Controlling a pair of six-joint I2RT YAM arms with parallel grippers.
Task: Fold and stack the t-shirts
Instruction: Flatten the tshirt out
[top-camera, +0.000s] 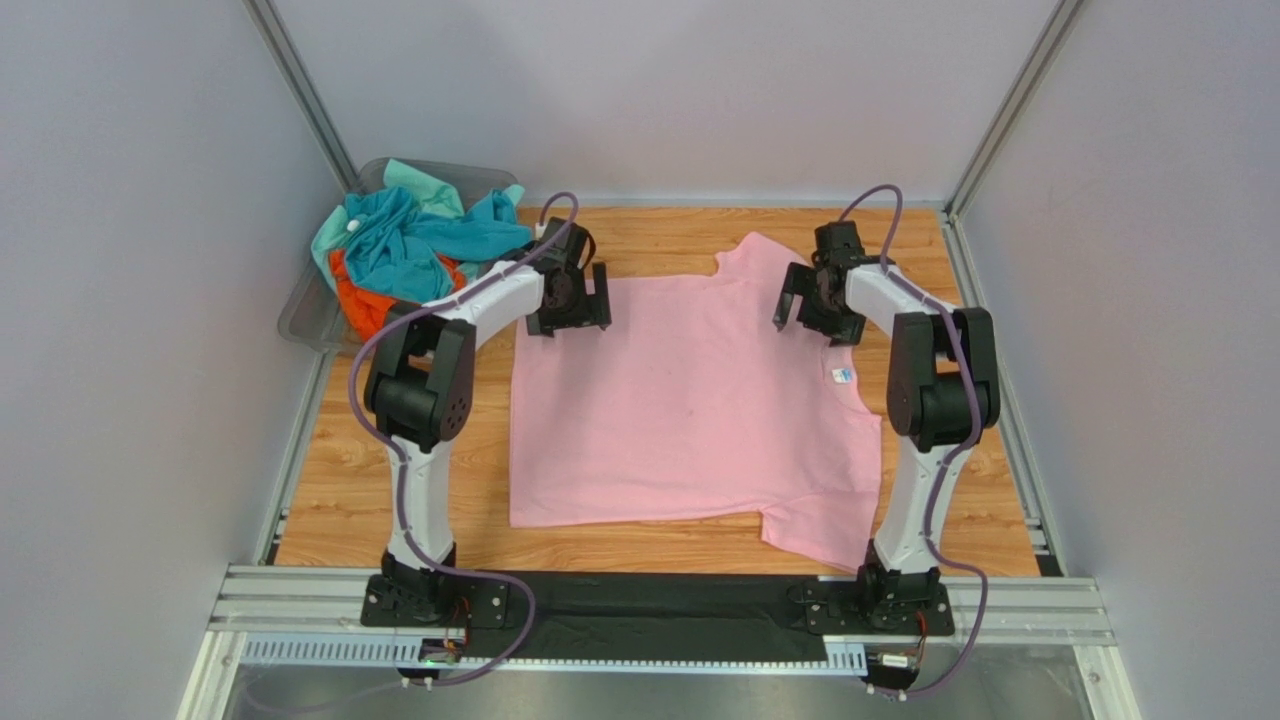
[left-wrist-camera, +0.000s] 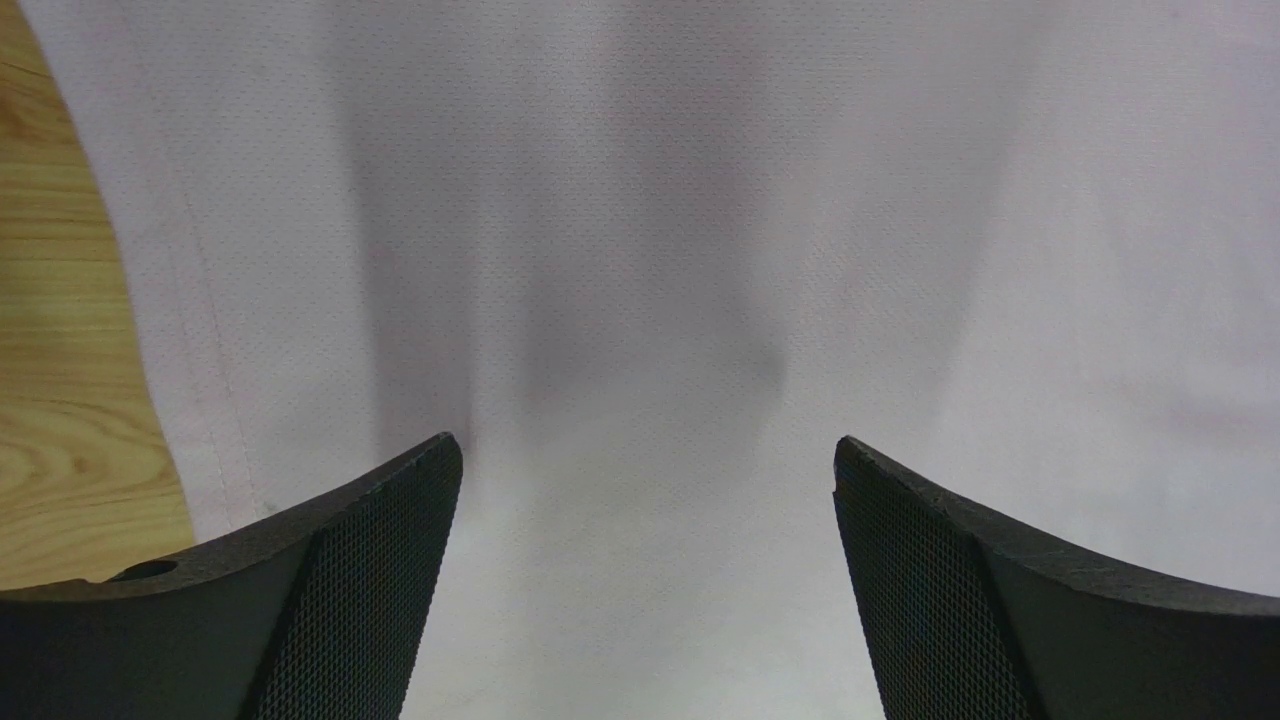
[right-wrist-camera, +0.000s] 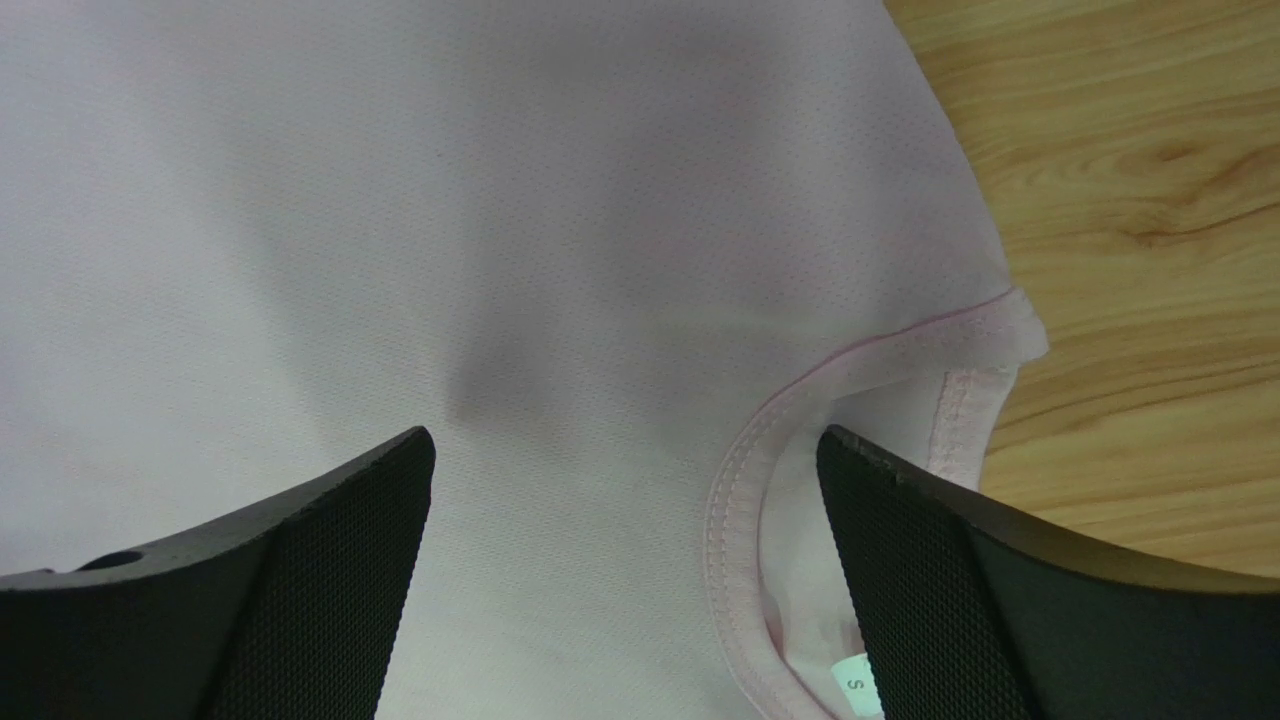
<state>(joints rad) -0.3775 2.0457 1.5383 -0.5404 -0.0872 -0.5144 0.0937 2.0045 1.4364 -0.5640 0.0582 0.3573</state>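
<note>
Rails (top-camera: 286, 600) and a black strip (top-camera: 661, 618) run along the near edge, where both arm bases are bolted. Beyond them the light pink t-shirt (top-camera: 684, 405) lies spread flat in the middle of the wooden table (top-camera: 353, 503), with its collar (right-wrist-camera: 748, 488) to the right and one sleeve pointing near, the other far. The right arm's elbow hangs over bare wood just off the shirt's right edge beside a small label (top-camera: 843, 375). The left arm's elbow hangs over bare wood to the left of the cloth.

Farther back, the left gripper (top-camera: 583, 318) sits over the shirt's far-left corner, jaws spread wide with only cloth showing between them. The right gripper (top-camera: 812, 318) is over the far-right part by the collar, jaws likewise wide apart and holding nothing.

At the far left corner, a grey translucent bin (top-camera: 305, 318) holds a crumpled heap of teal, mint and orange t-shirts (top-camera: 406, 248), just to the left of the left gripper.
</note>
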